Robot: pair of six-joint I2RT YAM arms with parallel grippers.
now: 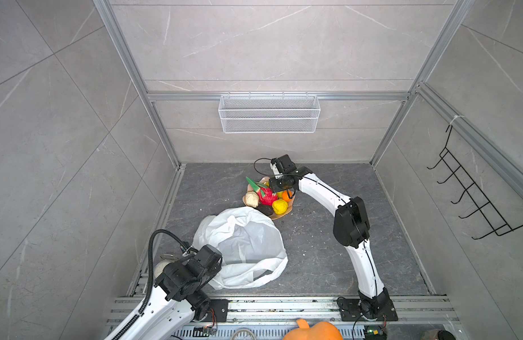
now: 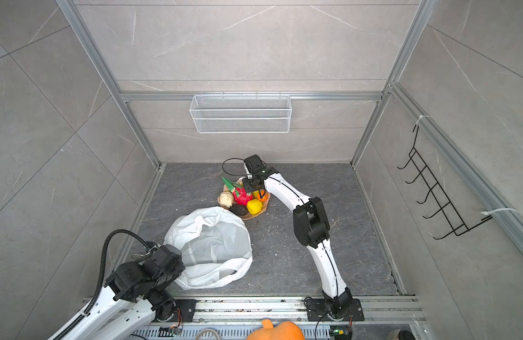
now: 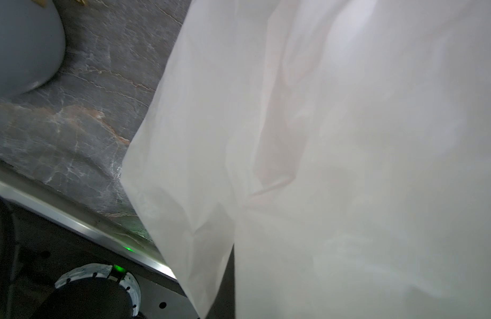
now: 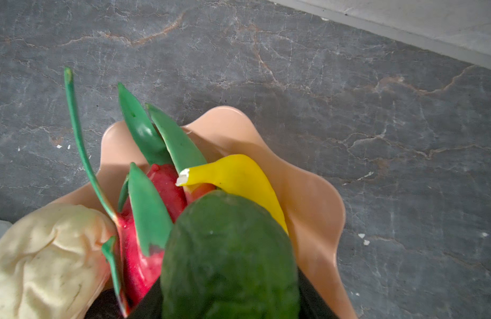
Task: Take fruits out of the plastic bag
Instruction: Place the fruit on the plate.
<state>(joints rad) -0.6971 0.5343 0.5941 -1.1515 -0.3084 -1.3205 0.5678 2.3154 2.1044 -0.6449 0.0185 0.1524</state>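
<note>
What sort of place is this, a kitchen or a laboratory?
Probably a robot test cell: grey stone-look wall panels in aluminium frame bars, two white robot arms bolted to a metal rail, a white wire-mesh basket on the back wall.

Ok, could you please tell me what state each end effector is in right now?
Left end effector: closed, apparently pinching the plastic bag at its edge.
Right end effector: half open and opening, at the green fruit, above the bowl.

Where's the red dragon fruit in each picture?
In a top view: dragon fruit about mid-picture, in the peach bowl, beyond the plastic bag.
In a top view: dragon fruit slightly left of centre, same peach bowl.
Left wrist: not in it; plastic bag fills it.
Right wrist: dragon fruit between beige fruit and green fruit.
Shared landmark: the peach bowl.
</note>
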